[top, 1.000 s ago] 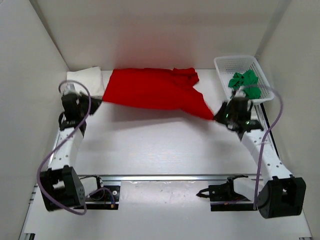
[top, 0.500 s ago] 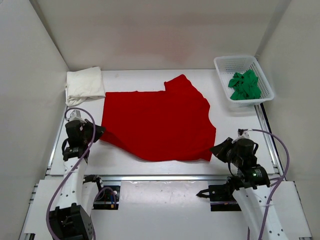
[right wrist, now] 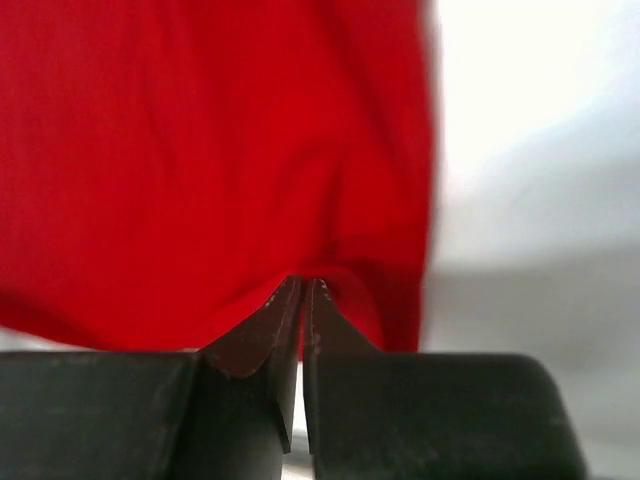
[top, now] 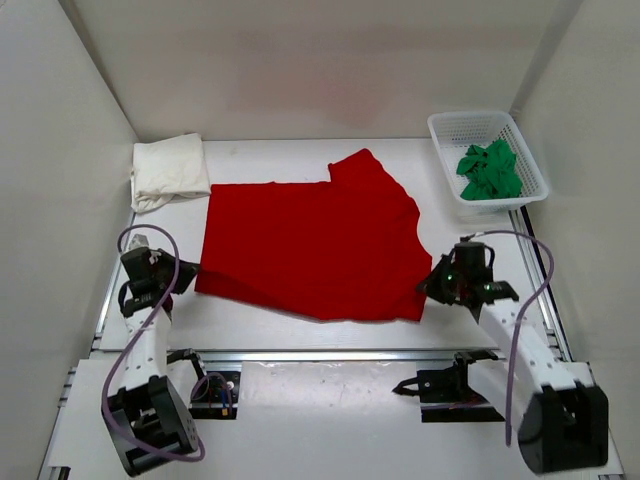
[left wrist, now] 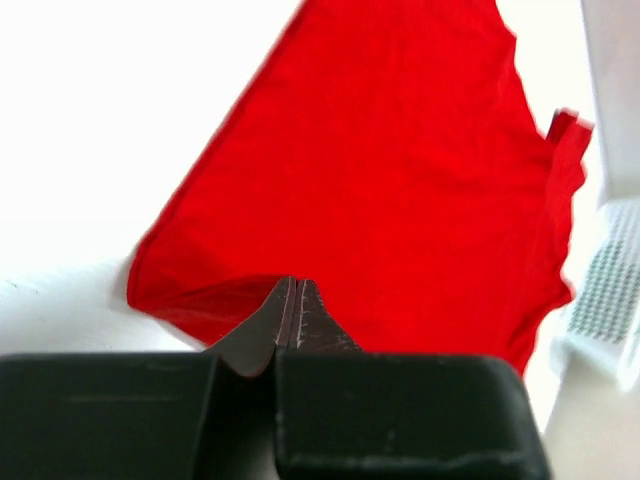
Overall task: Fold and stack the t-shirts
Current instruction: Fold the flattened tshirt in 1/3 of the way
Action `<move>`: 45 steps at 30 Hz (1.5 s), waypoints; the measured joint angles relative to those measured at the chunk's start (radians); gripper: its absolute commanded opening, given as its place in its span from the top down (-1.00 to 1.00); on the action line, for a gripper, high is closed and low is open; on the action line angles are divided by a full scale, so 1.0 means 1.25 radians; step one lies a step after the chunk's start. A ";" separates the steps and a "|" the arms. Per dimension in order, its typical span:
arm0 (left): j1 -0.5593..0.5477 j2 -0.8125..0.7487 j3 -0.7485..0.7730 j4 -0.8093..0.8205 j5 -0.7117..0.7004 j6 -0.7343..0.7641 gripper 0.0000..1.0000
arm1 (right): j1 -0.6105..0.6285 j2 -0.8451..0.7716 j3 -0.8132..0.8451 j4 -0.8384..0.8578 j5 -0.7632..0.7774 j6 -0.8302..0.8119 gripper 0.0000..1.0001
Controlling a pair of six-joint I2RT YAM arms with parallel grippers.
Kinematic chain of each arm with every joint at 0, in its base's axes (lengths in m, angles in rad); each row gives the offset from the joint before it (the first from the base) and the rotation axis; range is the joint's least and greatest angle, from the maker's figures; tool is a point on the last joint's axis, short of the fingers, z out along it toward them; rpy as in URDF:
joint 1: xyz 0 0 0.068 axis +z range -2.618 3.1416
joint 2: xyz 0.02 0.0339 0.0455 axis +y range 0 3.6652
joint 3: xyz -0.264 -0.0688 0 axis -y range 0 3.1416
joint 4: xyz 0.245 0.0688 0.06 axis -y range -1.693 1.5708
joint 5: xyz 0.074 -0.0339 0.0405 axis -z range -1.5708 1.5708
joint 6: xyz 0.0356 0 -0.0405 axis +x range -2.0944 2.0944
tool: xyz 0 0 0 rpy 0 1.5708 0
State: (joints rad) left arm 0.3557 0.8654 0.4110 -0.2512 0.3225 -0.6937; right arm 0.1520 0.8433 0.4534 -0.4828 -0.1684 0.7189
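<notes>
The red t-shirt (top: 310,245) lies spread flat on the white table, with one sleeve pointing to the back. My left gripper (top: 183,270) is shut on its near left corner. In the left wrist view the jaws (left wrist: 295,285) pinch the red cloth (left wrist: 400,150). My right gripper (top: 430,287) is shut on the near right corner. In the right wrist view the jaws (right wrist: 303,285) pinch the red hem (right wrist: 200,150). The cream-white t-shirt (top: 168,170) lies folded at the back left. The green t-shirt (top: 490,170) lies crumpled in the basket.
A white plastic mesh basket (top: 470,125) stands at the back right and also shows in the left wrist view (left wrist: 610,290). White walls close the table on the left, back and right. A metal rail (top: 330,352) runs along the near edge.
Both grippers pulled the red shirt from the back of the table toward the near edge and laid it out flat. In the last half second the right one shifted slightly back and the left one slightly left, still holding the corners.
</notes>
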 measured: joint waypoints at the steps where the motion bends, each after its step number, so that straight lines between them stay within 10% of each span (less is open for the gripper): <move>1: 0.013 0.018 -0.002 0.014 0.007 -0.014 1.00 | -0.030 0.049 0.022 0.017 -0.008 -0.018 1.00; 22: 0.003 0.312 0.054 0.235 -0.022 -0.163 1.00 | -0.070 0.656 0.570 0.178 -0.032 -0.177 1.00; 29: -0.010 0.418 0.120 0.260 -0.021 -0.159 0.37 | -0.065 0.764 0.645 0.161 -0.032 -0.189 0.88; 34: 0.009 0.376 0.120 0.262 -0.019 -0.160 -0.02 | -0.065 0.753 0.652 0.147 -0.027 -0.188 0.51; 38: -0.020 0.289 0.132 0.239 -0.028 -0.137 0.12 | -0.067 0.661 0.587 0.185 -0.007 -0.181 0.22; 40: -0.051 0.232 0.117 0.240 -0.020 -0.121 0.15 | -0.072 0.542 0.464 0.215 0.002 -0.173 0.30; 43: -0.078 0.147 0.035 0.243 0.000 -0.101 0.17 | -0.083 0.324 0.236 0.253 0.006 -0.150 0.99; 45: -0.074 0.115 -0.023 0.216 0.003 -0.087 0.16 | -0.090 0.234 0.139 0.257 0.008 -0.140 1.00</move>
State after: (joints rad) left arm 0.2634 1.0088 0.3817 0.0189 0.3260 -0.8028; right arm 0.0399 1.1355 0.6270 -0.1616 -0.1581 0.5438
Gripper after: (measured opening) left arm 0.416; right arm 0.024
